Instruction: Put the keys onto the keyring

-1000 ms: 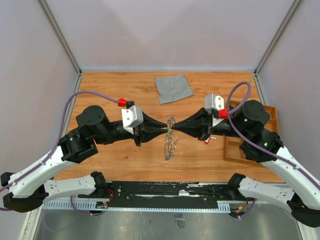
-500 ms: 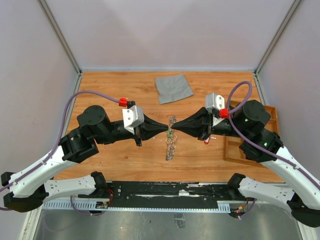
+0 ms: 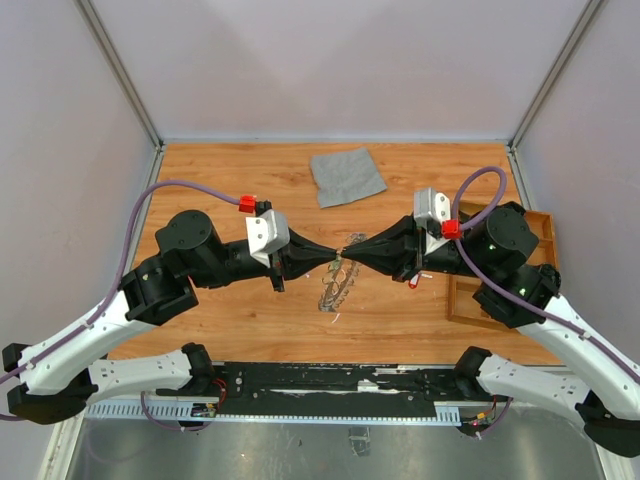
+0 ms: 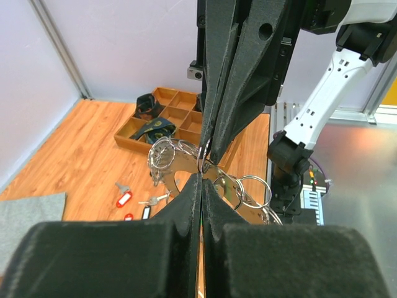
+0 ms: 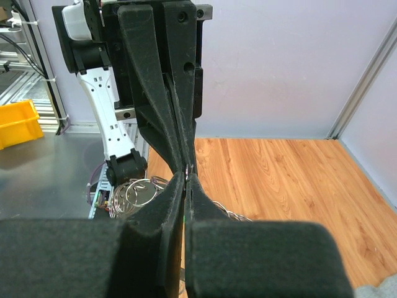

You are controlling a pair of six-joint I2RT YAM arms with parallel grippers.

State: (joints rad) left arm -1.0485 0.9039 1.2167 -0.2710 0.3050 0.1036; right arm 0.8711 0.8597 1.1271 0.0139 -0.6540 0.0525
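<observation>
My left gripper [image 3: 335,257] and right gripper [image 3: 348,253] meet tip to tip above the middle of the table, both shut. Between them they pinch a thin metal loop at the top of the keyring [image 3: 337,286], which hangs tilted below the tips. In the left wrist view the keyring [image 4: 162,155] spreads its small rings just past my shut left gripper [image 4: 202,176]. In the right wrist view the keyring [image 5: 133,194] shows left of my shut right gripper [image 5: 187,176]. Loose keys [image 4: 124,198] with red and white tags lie on the wood; a red-tagged key [image 3: 413,282] peeks out under the right arm.
A grey square cloth [image 3: 347,176] lies at the back centre. A wooden tray [image 3: 460,300] with chunky black parts sits at the right, partly under the right arm; the tray [image 4: 127,131] also shows in the left wrist view. Walls close in on three sides.
The left gripper's fingers have closed onto the loop at the right gripper's tips. The keyring has swung from hanging edge-on to a tilted, flatter pose. The right arm shifted slightly.
</observation>
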